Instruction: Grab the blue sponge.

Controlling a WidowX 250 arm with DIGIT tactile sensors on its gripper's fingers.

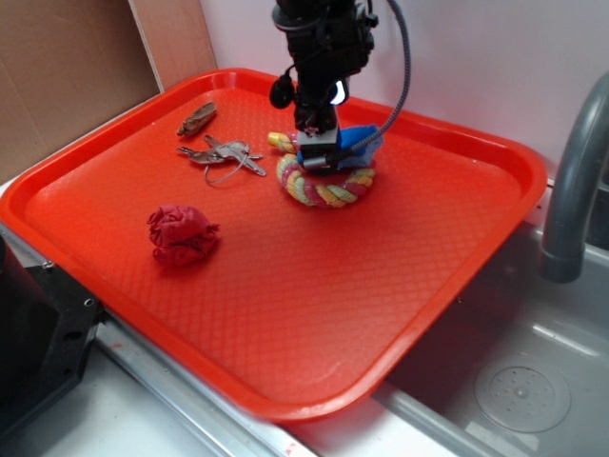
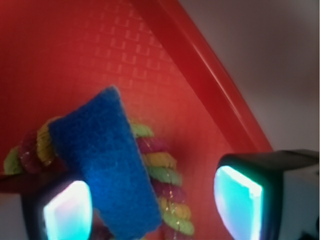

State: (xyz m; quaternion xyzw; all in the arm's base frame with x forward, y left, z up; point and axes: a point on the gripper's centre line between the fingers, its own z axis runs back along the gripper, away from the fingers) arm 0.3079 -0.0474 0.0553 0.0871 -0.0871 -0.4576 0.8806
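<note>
My arm hangs almost straight down over the far part of the red tray [image 1: 285,314], wrist vertical, with my claw [image 1: 319,152] lowered onto the rope ring [image 1: 324,186]. The blue sponge [image 2: 107,160] leans tilted on that ring, its lower end reaching between my fingers [image 2: 237,200]. In the wrist view it lies against my one pad, while a clear gap separates it from the other, so my fingers stand apart and are not clamped on it. From the outside view the sponge [image 1: 357,141] pokes out behind the claw, toward the tray's far rim. The keys [image 1: 221,154] and red cloth ball [image 1: 181,233] lie well apart from me.
</note>
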